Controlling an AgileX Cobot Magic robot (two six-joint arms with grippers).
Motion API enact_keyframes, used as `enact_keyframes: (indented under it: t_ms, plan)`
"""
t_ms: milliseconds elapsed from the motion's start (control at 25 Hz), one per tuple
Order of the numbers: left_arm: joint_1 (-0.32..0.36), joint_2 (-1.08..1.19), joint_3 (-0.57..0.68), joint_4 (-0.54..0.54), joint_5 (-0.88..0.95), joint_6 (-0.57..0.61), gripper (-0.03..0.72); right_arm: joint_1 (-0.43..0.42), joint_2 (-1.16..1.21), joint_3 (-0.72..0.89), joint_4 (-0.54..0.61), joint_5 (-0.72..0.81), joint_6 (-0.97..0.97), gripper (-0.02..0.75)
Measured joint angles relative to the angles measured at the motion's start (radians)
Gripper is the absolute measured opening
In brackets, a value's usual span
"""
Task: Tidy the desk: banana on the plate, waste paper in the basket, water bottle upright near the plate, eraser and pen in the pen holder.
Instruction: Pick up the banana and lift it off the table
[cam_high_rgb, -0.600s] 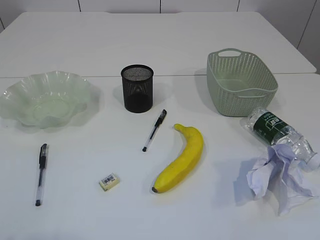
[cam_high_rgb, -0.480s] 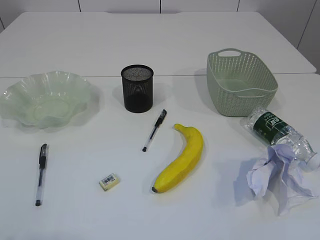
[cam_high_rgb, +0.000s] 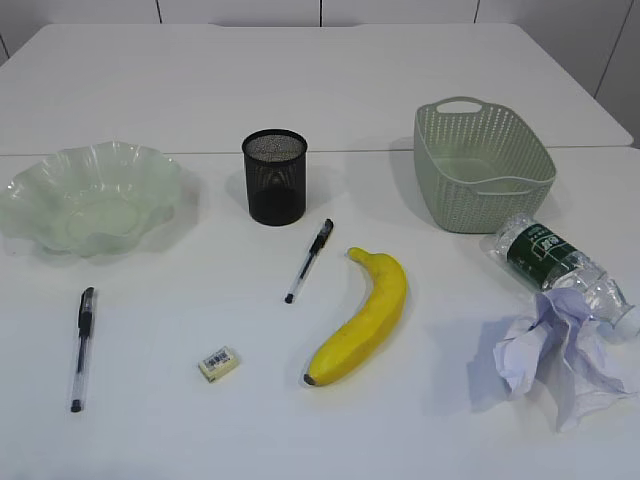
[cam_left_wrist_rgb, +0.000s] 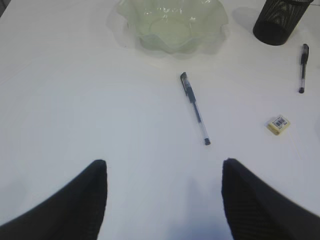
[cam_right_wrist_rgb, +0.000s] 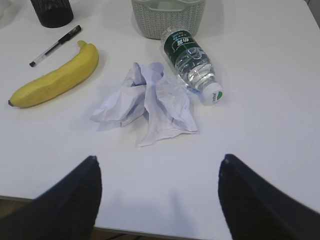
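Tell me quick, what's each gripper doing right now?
Left gripper: open, holding nothing, above bare desk.
Right gripper: open, holding nothing, short of the waste paper.

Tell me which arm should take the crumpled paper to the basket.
Probably the right. The crumpled paper lies just ahead of the right gripper, whose fingers are spread, and the basket stands on that side. The left wrist view shows only the pens, the pen holder, the eraser and the plate.

Two black-capped clear pens (cam_high_rgb: 81, 347) (cam_high_rgb: 309, 260) are counted; one yellow banana (cam_high_rgb: 362, 319), one crumpled white paper (cam_high_rgb: 560, 355), one clear plastic bottle (cam_high_rgb: 555, 268).
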Motion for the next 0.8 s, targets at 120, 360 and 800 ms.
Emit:
enact_keyframes:
  t_ms: [120,360,800]
  plan:
    - [0.000,0.000,0.000,0.000,0.000,0.000,0.508,0.000,0.000,0.000,0.000,0.000,0.000,0.539]
    - [0.000,0.000,0.000,-0.002,0.000,0.000,0.508,0.000,0.000,0.000,0.000,0.000,0.000,0.538]
    - [0.000,0.000,0.000,-0.003,0.000,0.000,0.508,0.000,0.000,0.000,0.000,0.000,0.000,0.538]
